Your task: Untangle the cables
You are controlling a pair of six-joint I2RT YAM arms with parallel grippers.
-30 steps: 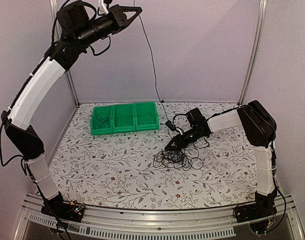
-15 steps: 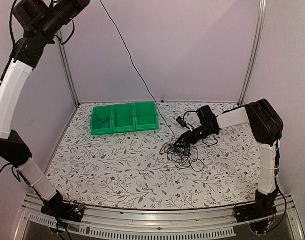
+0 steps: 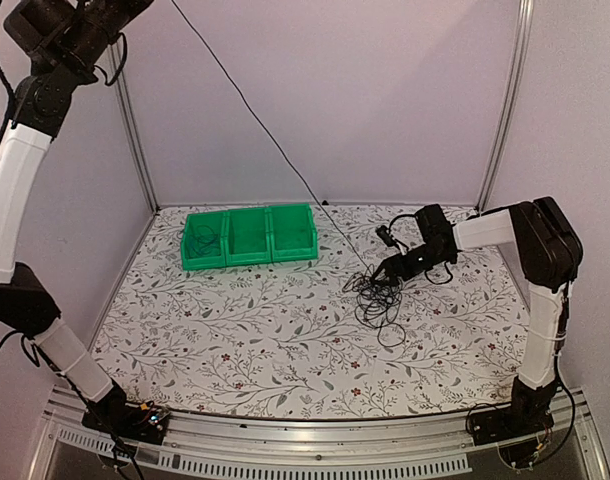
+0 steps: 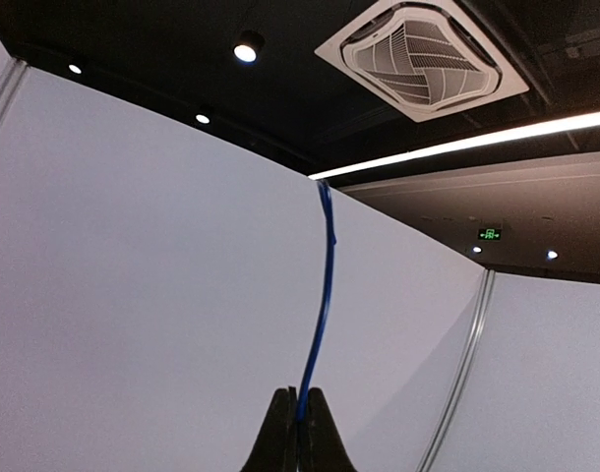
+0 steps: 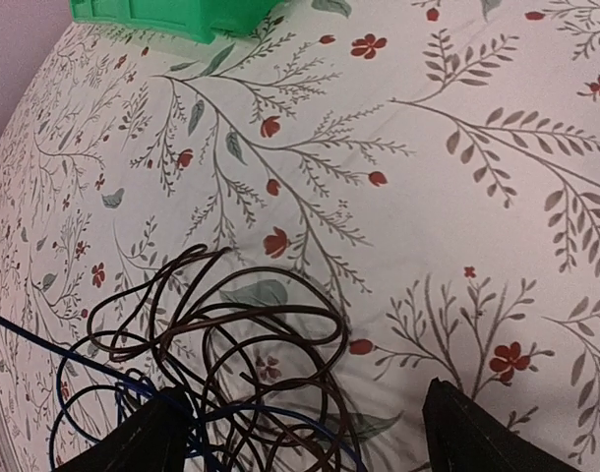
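The cables (image 3: 377,295) lie as a loose tangle of dark loops on the flowered mat, right of centre. One blue cable (image 3: 275,150) runs taut from the tangle up to the top left. In the left wrist view my left gripper (image 4: 298,398) is shut on this blue cable (image 4: 322,295), high in the air. My right gripper (image 3: 390,268) is low at the tangle's far right edge. In the right wrist view it (image 5: 310,433) stands open, its fingers (image 5: 477,433) wide apart over the dark loops (image 5: 231,334), gripping nothing.
A row of green bins (image 3: 249,236) stands at the back left of the mat, one holding a small dark coil. The bins' edge (image 5: 182,15) shows at the top of the right wrist view. White walls and metal posts enclose the table.
My left arm has swung further up and to the left, drawing the blue cable taut. The right gripper has moved right with the tangle and has opened.
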